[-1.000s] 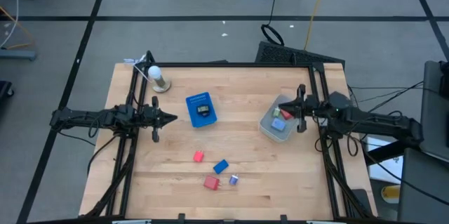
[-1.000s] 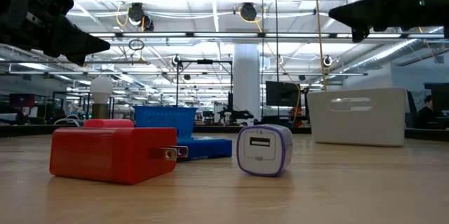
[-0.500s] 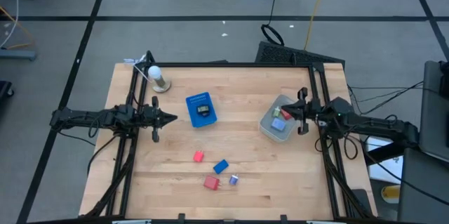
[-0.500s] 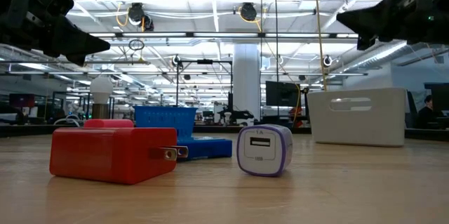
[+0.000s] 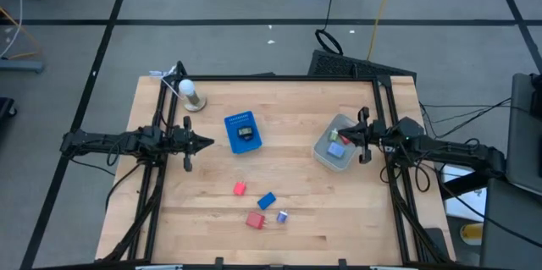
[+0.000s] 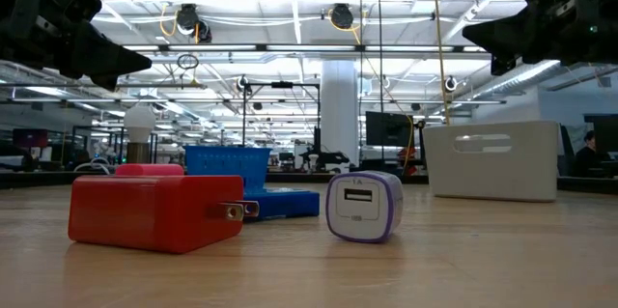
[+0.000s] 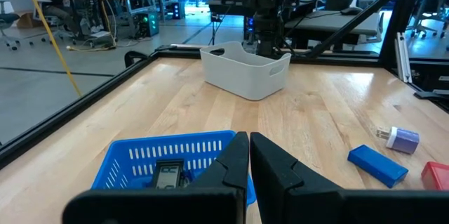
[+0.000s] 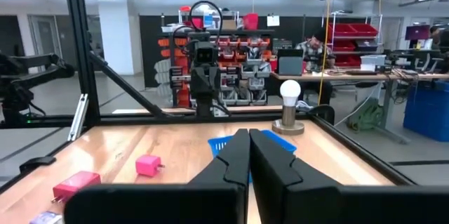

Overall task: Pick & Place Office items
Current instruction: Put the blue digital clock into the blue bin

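- Up at the table's left edge, left gripper (image 5: 209,143): dark fingers pressed together, nothing between them, touching nothing, tips aimed toward the table's middle.
- Over at the right edge, right gripper (image 5: 354,140): fingers likewise together and empty, hanging above the rim of the grey bin (image 5: 325,155).
- Grey bin: opaque plastic, rounded corners, a slot handle in its wall; a red bit (image 5: 345,137) and a light-blue bit (image 5: 336,149) lying inside.
- Blue basket (image 5: 242,131): rectangular, slatted plastic walls, a dark flat piece (image 7: 167,176) with a small screen in it; between the two grippers, nearer the left one.
- On bare wood toward the front, four loose items close together but apart:
- Small pink-red block (image 5: 240,189), a short prong jutting from one side in the right wrist view.
- Flat blue block (image 5: 268,201), long axis lying diagonal to the table edges.
- Larger red plug block (image 5: 256,220), boxy and glossy, two metal prongs pointing toward the white-and-purple charger (image 5: 283,217).
- White-and-purple charger: rounded cube, purple band, USB slot facing the low camera.
- At the back left, a white bulb (image 5: 186,89) upright on a round base.
- Table (image 5: 296,228): light, smooth wood planks inside a black frame.
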